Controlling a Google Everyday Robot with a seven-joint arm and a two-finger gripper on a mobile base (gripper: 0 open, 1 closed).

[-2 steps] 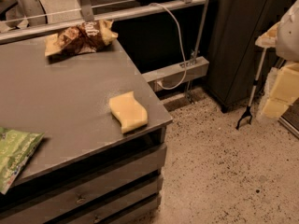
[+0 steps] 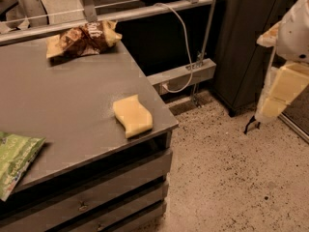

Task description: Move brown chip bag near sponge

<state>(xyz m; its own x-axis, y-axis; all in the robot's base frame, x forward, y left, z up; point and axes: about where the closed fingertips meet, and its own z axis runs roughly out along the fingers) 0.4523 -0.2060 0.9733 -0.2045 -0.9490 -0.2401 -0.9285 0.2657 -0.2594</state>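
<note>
The brown chip bag (image 2: 82, 37) lies crumpled at the far edge of the grey table (image 2: 58, 105), a dark brown foil bag with pale yellow ends. The sponge (image 2: 133, 115), flat and pale yellow with wavy edges, lies near the table's front right corner, well apart from the bag. My gripper (image 2: 280, 93) hangs at the right edge of the view, over the floor, far from both and off the table. It holds nothing that I can see.
A green-and-white snack bag (image 2: 14, 161) lies at the table's left front edge. Drawers (image 2: 96, 197) sit under the table. A white cable (image 2: 181, 42) and a metal rail (image 2: 145, 11) run behind it. A dark cabinet (image 2: 241, 47) stands on the speckled floor at right.
My gripper has edged slightly to the left at the right side of the view. The bag and the sponge have not moved.
</note>
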